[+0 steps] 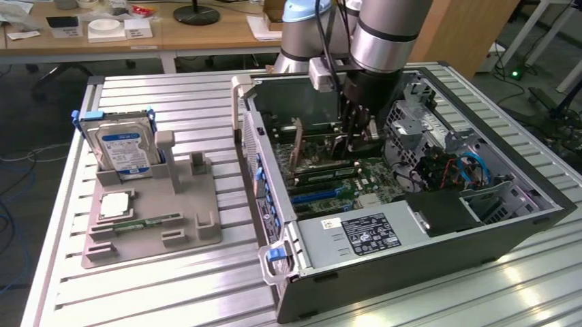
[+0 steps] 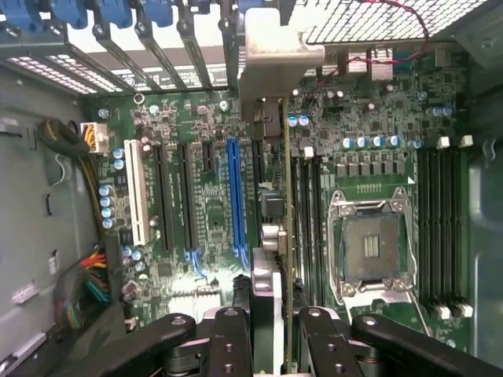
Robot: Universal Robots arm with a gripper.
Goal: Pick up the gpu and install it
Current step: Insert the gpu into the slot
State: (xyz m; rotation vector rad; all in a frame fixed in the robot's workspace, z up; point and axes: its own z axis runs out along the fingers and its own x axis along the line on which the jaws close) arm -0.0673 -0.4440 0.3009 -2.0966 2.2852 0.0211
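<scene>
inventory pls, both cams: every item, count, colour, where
computer case: 1, black, side open, on the table, exterior view's right
motherboard: 1, green, inside the case
CPU socket: 1, silver frame, empty, on the motherboard
gpu: 1, green with silver bracket, edge-on above the motherboard, held in the claw
fixture: 1, grey, on the table, exterior view's left
hard drive: 1, silver with blue-white label, upright in the fixture
processor chip: 1, silver, flat on the fixture
memory stick: 1, green, on its long edge in the fixture
table: 1, silver slats
arm: 1, silver-grey, reaching into the case
claw: 1, black, shut on the gpu
</scene>
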